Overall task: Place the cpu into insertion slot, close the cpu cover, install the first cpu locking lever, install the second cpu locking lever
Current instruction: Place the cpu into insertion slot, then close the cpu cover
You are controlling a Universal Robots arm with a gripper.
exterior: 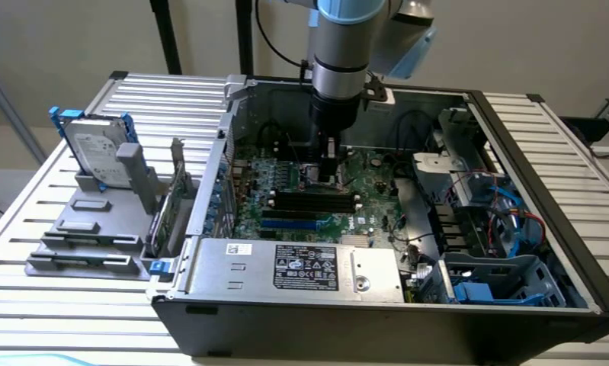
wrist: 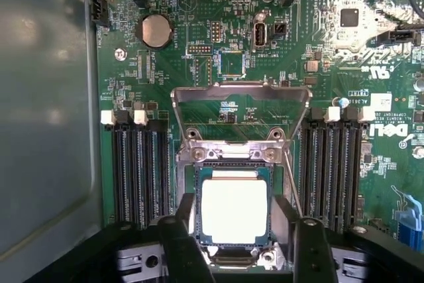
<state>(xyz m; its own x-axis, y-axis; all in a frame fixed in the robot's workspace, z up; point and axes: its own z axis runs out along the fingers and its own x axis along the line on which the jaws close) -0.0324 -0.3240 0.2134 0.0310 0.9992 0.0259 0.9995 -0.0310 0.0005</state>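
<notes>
The cpu [wrist: 233, 210], a pale square chip, lies flat inside the insertion slot [wrist: 199, 171], a black socket with a silvery rim. My gripper [wrist: 244, 230] hangs just above it, open, with one dark finger [wrist: 180, 230] on each side of the chip and a visible gap at the right finger. The cpu cover [wrist: 240, 89], a silvery frame, stands swung open on the far side of the socket. A thin wire lever [wrist: 289, 177] runs along the socket's side. In the exterior view the gripper [exterior: 330, 174] reaches down into the open computer case onto the green motherboard [exterior: 377, 183].
Long black memory slots [wrist: 139, 170] flank the socket, with more of them [wrist: 334, 164] on the other side. A grey power supply [exterior: 304, 267] sits at the case's near side, blue cables [exterior: 508, 210] at the exterior view's right. A hard drive [exterior: 93, 149] stands on a grey rack outside the case.
</notes>
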